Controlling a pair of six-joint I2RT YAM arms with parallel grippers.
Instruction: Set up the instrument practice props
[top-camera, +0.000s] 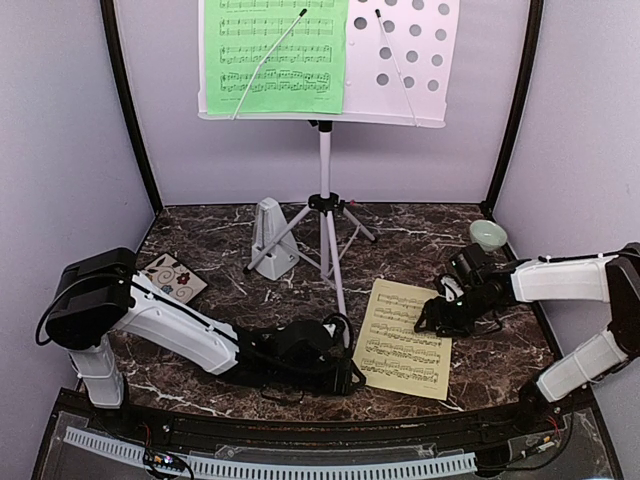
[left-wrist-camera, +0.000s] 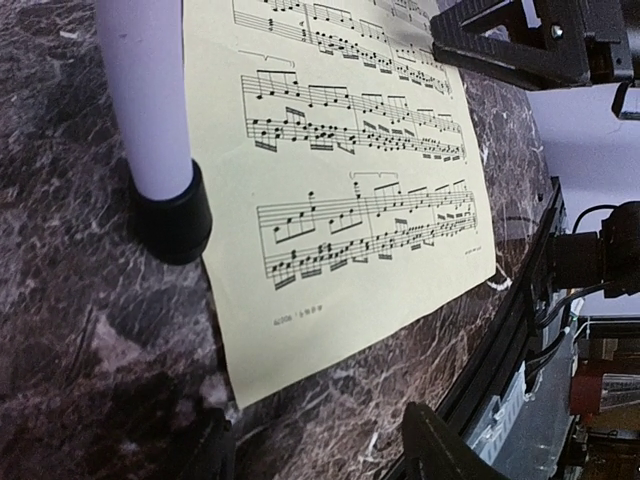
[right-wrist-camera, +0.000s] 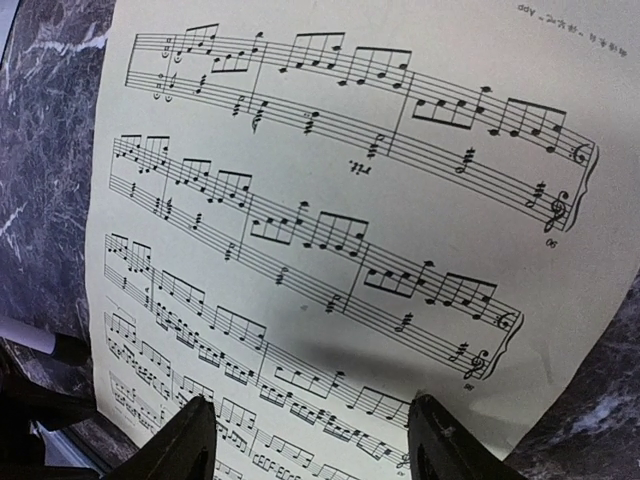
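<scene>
The white tripod music stand (top-camera: 324, 190) stands at the back, and the green music sheet (top-camera: 275, 55) rests on the left half of its perforated desk (top-camera: 405, 50). The pale-yellow music sheet (top-camera: 405, 338) lies flat on the table; it also shows in the left wrist view (left-wrist-camera: 360, 200) and the right wrist view (right-wrist-camera: 350, 200). The light-grey metronome (top-camera: 272, 235) stands left of the stand's legs. My left gripper (top-camera: 348, 375) (left-wrist-camera: 320, 455) is open and empty, low at the sheet's near-left corner. My right gripper (top-camera: 428, 318) (right-wrist-camera: 315, 440) is open, just over the sheet's right edge.
A floral tile (top-camera: 172, 278) lies at the left. A small pale-green bowl (top-camera: 487, 235) sits at the back right. One stand leg with a black rubber foot (left-wrist-camera: 172, 220) stands at the sheet's left edge. The table's front rail (top-camera: 300, 460) is close to my left gripper.
</scene>
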